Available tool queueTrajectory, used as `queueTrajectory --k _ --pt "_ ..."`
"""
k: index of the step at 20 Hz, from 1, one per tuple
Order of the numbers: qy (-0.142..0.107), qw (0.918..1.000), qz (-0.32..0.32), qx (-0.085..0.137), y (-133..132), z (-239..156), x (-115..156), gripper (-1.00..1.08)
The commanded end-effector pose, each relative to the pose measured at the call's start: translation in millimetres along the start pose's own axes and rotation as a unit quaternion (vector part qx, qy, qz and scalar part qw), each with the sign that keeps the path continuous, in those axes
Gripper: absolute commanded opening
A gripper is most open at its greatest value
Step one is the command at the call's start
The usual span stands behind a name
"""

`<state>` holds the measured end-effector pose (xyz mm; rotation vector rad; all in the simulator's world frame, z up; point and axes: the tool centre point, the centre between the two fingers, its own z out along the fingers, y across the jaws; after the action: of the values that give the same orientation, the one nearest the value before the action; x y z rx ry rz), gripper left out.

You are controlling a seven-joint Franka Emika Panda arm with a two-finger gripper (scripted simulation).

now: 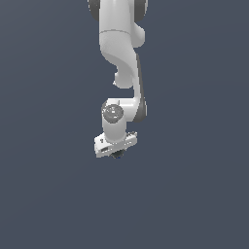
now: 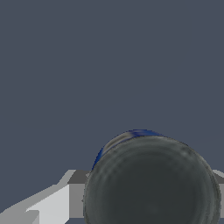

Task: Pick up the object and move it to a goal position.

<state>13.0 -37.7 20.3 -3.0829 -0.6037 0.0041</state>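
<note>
The object point(image 1: 117, 155) is a small near-black round blob that peeks out just under my white gripper block in the exterior view. In the wrist view the object point(image 2: 151, 181) is very near and large, dark grey with a blue rim at its far edge. My gripper point(image 1: 116, 154) hangs from the white arm at the middle of the exterior view. Its grey-white fingers point(image 2: 52, 203) stand against both sides of the object, shut on it. Most of the object is hidden by the gripper block in the exterior view.
A plain dark blue-grey floor point(image 1: 194, 194) surrounds the arm. The white arm's links point(image 1: 119, 48) come down from the top of the exterior view.
</note>
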Motion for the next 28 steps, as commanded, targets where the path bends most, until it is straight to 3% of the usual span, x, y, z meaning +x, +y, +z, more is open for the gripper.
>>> queueTrajectory --k 1,8,21,28 --pt "0.001 1.0 0.0 -0.001 2.7 -9.1 -0.1 -1.0" --pt "0.001 1.0 0.0 0.0 15.2 -56.1 -3.8 -1.0" --pt "0.001 1.0 0.0 0.0 53.4 -196.6 -12.5 -1.0" --pt "0.001 1.0 0.0 0.0 69.1 -250.0 -14.1 -1.0"
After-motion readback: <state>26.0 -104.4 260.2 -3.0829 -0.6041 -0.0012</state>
